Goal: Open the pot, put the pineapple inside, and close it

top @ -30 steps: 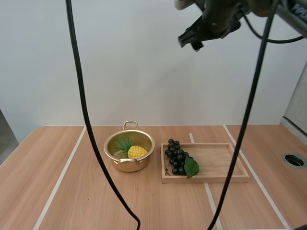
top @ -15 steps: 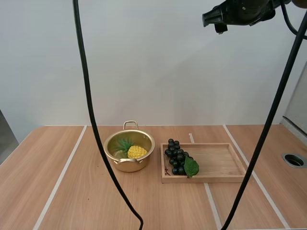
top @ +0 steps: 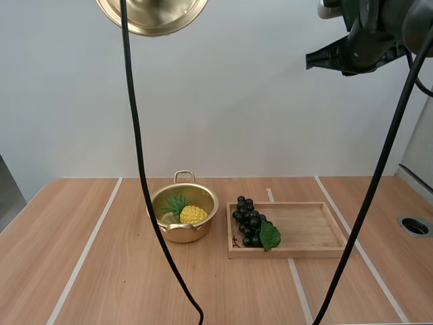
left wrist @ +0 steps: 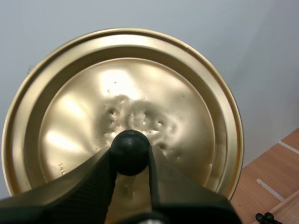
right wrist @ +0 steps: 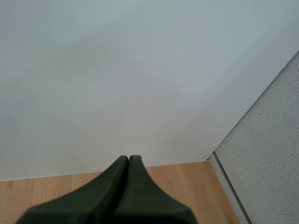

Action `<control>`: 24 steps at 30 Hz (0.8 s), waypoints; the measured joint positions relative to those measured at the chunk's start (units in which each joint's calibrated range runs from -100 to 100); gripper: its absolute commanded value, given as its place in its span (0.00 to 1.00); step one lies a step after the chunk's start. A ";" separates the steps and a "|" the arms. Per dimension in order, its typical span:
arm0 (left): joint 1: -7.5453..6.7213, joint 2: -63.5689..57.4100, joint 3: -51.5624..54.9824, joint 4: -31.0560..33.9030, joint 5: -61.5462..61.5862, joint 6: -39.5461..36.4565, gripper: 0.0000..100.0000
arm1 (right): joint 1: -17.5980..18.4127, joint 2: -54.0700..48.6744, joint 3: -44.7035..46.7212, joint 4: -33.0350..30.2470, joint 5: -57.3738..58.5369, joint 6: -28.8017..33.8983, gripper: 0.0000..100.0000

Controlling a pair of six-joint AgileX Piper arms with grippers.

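My high camera looks forward and down over the counter (top: 101, 271). Left wrist camera's right up against the lid (left wrist: 124, 109), shared with the high view at eleven o'clock; right wrist camera faces the wall (right wrist: 117, 70), far off.

Pretty plain setup: a bare off-white wall (top: 237, 101) behind a light wood-grain table (top: 108, 271), with 3 thin pale lines (top: 86, 250) running front to back. Over on the right there's a grey speckled panel (top: 423, 142) and a round hole (top: 415, 226) in the tabletop. Lighting's soft and even.

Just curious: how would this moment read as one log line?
pot open, pineapple inside | left pincer holds lid aloft | right pincer shut
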 measured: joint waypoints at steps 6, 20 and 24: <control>0.00 0.27 7.24 -2.71 -4.77 0.52 0.00 | 0.01 -0.50 6.61 0.13 -6.40 -0.18 0.00; 0.00 8.26 27.11 -4.96 -12.22 3.66 0.00 | 0.01 -0.60 19.39 0.13 -16.71 -1.00 0.00; 0.00 10.04 31.46 -5.20 -13.57 4.41 0.00 | 0.01 -0.60 20.61 -0.29 -18.46 -1.31 0.00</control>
